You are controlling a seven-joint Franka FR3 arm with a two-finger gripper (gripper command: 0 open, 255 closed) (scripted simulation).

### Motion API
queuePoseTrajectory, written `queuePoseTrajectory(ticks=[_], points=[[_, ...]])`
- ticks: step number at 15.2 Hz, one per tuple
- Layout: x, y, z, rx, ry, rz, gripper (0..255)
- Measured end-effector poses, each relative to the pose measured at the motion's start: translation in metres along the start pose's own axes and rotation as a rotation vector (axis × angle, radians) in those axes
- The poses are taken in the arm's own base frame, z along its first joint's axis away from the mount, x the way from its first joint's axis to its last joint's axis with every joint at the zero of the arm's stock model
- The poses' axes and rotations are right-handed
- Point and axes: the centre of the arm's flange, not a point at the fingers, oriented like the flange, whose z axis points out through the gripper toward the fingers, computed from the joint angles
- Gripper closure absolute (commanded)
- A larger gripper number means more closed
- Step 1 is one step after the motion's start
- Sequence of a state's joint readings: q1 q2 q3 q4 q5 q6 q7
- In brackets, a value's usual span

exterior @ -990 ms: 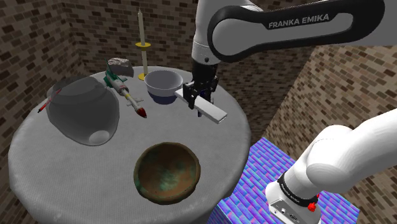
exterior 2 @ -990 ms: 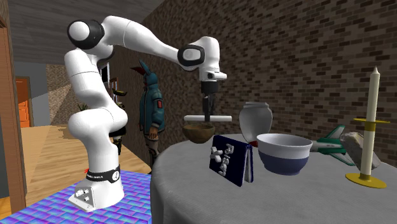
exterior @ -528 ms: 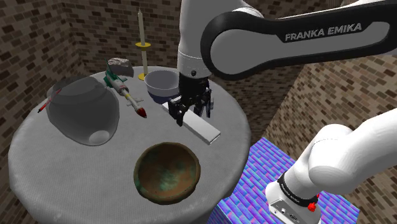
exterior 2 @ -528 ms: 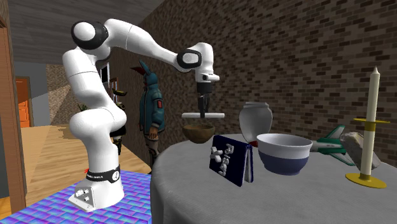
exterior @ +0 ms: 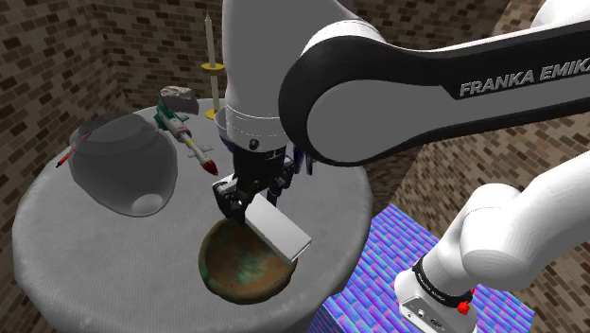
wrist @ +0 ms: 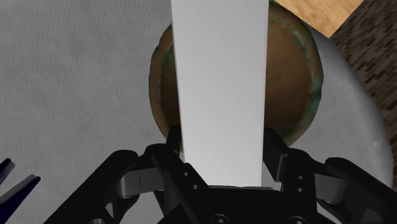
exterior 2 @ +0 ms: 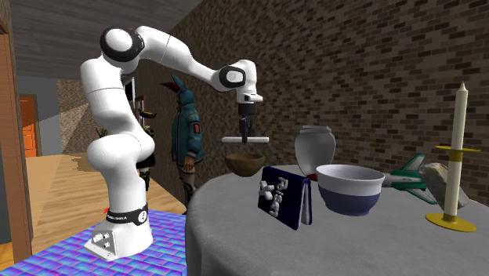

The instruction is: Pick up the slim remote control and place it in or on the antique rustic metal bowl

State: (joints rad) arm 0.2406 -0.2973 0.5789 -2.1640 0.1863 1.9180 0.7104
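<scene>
Grey round table (exterior: pixel 57 246), brown bowl (exterior: pixel 241 260), candlestick (exterior: pixel 212 66)

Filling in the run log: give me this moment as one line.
stage: place | gripper: shut on remote | remote: held above brown bowl | released: no

Flat, even light: white arm (exterior: pixel 397 85) bright, brick walls (exterior: pixel 57 57) dim, shadows faint.

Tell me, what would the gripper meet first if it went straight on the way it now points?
Probably the brown bowl right beneath; the white remote clasped in its fingers would touch first.
</scene>
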Motion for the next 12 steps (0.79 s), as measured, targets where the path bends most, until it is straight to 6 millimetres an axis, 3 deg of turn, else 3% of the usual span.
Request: queuePoseTrajectory(ticks=[3,12], points=[[-0.011,-0.022,0.008,0.000,0.000,0.001,255],[-0.013,-0.024,0.054,0.000,0.000,0.002,255]])
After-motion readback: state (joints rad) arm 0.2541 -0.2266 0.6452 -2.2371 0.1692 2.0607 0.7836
